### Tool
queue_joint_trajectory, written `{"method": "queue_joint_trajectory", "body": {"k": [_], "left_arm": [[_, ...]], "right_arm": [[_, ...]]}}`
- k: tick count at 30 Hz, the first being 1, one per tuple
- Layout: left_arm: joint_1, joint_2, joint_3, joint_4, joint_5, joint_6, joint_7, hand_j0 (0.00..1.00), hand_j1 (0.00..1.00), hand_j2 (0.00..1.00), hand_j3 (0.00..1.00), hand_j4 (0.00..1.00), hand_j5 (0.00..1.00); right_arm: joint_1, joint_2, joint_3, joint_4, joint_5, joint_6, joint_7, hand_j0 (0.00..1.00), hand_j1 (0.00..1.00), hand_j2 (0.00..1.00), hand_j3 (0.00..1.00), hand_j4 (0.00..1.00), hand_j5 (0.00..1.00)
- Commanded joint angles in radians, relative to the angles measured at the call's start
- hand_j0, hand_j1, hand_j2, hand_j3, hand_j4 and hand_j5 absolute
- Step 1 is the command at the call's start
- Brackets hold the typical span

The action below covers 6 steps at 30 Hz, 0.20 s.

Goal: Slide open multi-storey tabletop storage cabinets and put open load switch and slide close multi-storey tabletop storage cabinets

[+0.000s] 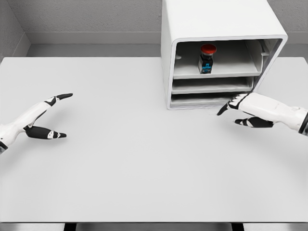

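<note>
A white multi-storey storage cabinet [192,29] stands at the back right of the table, its front facing me. On its top tray stands the load switch [207,58], a small black and blue body with a red button cap. Two lower trays [211,85] sit pushed in beneath it. My right hand [237,111] hovers just in front of the cabinet's lower right corner, fingers relaxed and holding nothing. My left hand [50,115] hangs over the table's left side, far from the cabinet, fingers spread and empty.
The white table [134,163] stretches wide in front of the cabinet. A grey wall runs behind the table's far edge. The table's front edge lies near the bottom of the view.
</note>
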State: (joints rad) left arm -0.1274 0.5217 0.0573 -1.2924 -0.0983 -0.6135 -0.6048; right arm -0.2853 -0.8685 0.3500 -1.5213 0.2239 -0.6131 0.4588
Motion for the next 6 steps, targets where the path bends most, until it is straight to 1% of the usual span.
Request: {"method": "queue_joint_trajectory", "body": {"k": [1,2,3,6], "left_arm": [[0.0,0.001,0.012,0.001,-0.009,0.003,0.0,1.0,1.0,1.0,1.0,1.0,1.0],[0.011,0.004,0.012,-0.001,-0.009,0.003,0.0,1.0,1.0,1.0,1.0,1.0,1.0],[0.015,0.007,0.012,-0.001,-0.009,0.003,0.0,1.0,1.0,1.0,1.0,1.0,1.0],[0.02,0.009,0.013,-0.001,-0.009,0.003,0.0,1.0,1.0,1.0,1.0,1.0,1.0]], "right_arm": [[0.005,-0.058,-0.037,-0.01,-0.025,0.002,-0.011,0.68,0.68,0.68,0.68,0.68,0.68],[0.031,-0.058,-0.071,-0.011,-0.025,0.002,-0.012,0.68,0.68,0.68,0.68,0.68,0.68],[0.04,-0.06,-0.085,-0.013,-0.025,0.002,-0.012,0.68,0.68,0.68,0.68,0.68,0.68],[0.04,-0.066,-0.085,-0.013,-0.025,0.002,-0.012,0.68,0.68,0.68,0.68,0.68,0.68]]}}
